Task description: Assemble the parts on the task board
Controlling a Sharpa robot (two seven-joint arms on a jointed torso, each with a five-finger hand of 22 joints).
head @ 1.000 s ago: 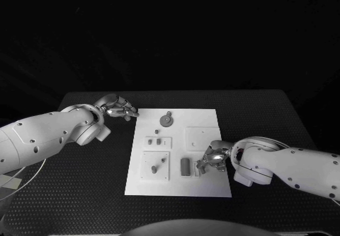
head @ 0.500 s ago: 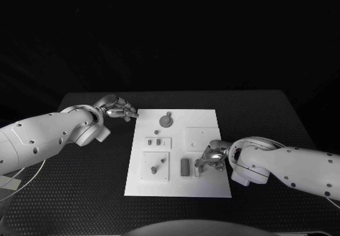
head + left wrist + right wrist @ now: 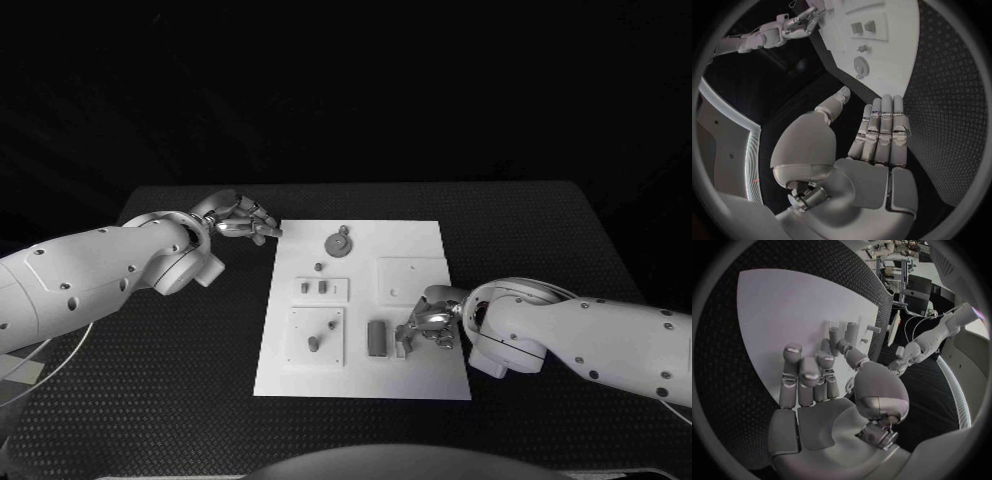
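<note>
The right hand (image 3: 428, 327), low and right of centre in the head view, is held above the white task board (image 3: 418, 375), fingers curled around a small grey part (image 3: 404, 338); it has crept slightly leftward. Beside it lies a dark bar (image 3: 376, 338). Farther up, a round disc (image 3: 339, 244) sits near the board's far edge. The left hand (image 3: 242, 219) hovers at the board's upper-left corner, fingers loosely curled, empty. No writing is legible.

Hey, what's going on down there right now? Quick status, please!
Left hand open, off the task board's far left corner. Right hand above the board beside an upright grey part; grasp unclear. Nothing blocking.
</note>
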